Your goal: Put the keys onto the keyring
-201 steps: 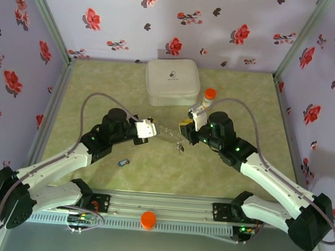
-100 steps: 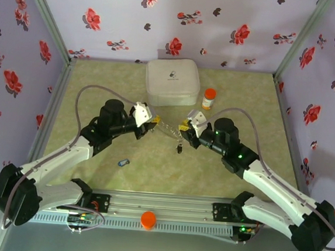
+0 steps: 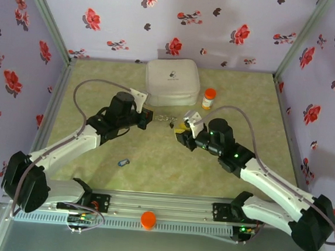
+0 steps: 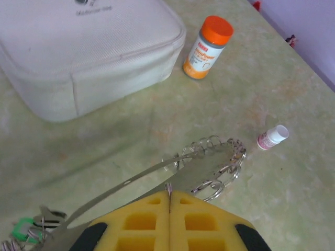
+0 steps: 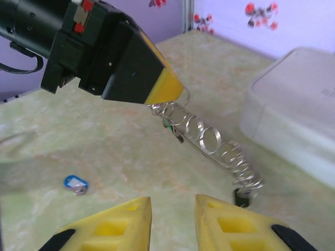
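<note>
While left fingers (image 4: 141, 212) pinch keyring (image 4: 209, 167) clenched, loop stretches toward right fingers (image 5: 128, 217), just in front of white case (image 3: 171, 82). Right fingers parted, gripping nothing. Green-tagged key (image 4: 21, 229) by held end. Blue-tagged key (image 3: 123, 163) on worktop (image 3: 100, 84), well apart.

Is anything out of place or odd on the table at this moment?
One blue-tagged key lies alone on the table, well apart from the keyring that the left gripper grips. It is not threaded on.
</note>
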`<action>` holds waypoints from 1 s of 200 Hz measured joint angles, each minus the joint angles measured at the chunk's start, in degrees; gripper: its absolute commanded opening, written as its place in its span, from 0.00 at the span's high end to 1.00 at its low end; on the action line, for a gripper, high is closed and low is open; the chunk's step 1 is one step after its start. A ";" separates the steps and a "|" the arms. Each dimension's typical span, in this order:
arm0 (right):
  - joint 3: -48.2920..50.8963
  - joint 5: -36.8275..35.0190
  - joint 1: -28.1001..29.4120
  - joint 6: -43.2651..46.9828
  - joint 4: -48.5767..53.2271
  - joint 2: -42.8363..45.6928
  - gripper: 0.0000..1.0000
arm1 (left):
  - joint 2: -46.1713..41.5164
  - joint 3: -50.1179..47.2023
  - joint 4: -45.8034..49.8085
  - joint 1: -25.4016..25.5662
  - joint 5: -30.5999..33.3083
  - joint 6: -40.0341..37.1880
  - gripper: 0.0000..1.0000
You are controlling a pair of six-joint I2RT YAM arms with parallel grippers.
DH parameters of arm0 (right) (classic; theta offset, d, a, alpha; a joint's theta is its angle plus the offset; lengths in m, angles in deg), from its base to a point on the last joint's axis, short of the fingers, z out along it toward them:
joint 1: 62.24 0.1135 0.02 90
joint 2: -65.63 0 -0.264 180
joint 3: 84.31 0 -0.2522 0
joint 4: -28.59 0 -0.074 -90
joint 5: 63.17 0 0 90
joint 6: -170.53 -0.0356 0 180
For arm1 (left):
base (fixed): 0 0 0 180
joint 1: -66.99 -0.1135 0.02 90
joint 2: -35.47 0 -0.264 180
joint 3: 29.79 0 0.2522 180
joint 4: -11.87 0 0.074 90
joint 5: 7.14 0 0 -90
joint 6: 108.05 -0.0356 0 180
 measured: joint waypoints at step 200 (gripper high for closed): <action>-7.96 -10.91 7.54 -4.20 0.42 -9.97 0.61 | -1.25 0.63 1.62 2.40 -1.07 8.72 1.00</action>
